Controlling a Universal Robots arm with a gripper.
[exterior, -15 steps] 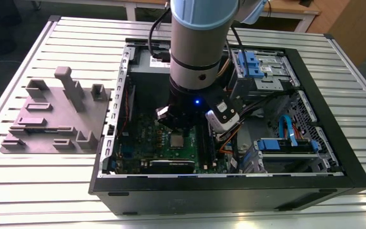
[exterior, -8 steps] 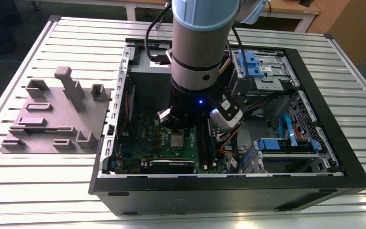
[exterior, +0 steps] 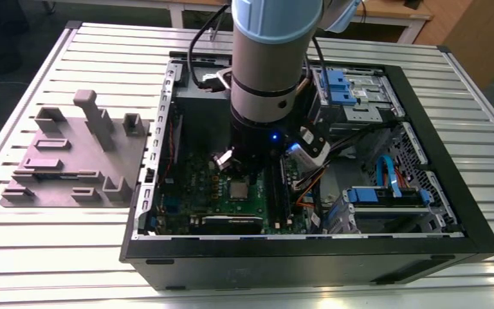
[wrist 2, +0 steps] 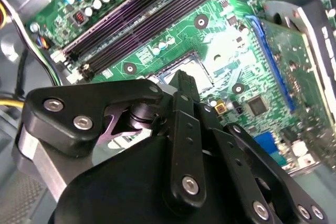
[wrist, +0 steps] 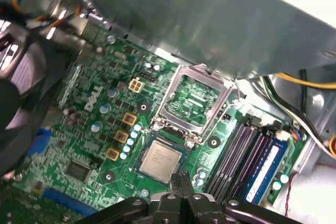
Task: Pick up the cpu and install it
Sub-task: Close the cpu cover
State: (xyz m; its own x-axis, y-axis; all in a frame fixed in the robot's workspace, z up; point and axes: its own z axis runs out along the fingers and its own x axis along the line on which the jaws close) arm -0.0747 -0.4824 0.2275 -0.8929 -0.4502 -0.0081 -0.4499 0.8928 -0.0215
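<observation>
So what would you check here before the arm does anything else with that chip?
1. cpu lying in its socket on the motherboard: ok.
2. Hinged metal frame above the socket swung open: ok.
3. end effector shut and holding nothing, tips near the cpu's edge: ok.
4. cpu seated fully flat: cannot tell.
5. Yellow cables away from the socket: ok.

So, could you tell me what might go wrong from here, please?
1. The socket's retention frame stands open above the cpu, so the chip sits in the socket unclamped and could shift if bumped.
2. The gripper hangs just over the cpu, near the memory slots; a sideways move might hit them.
</observation>
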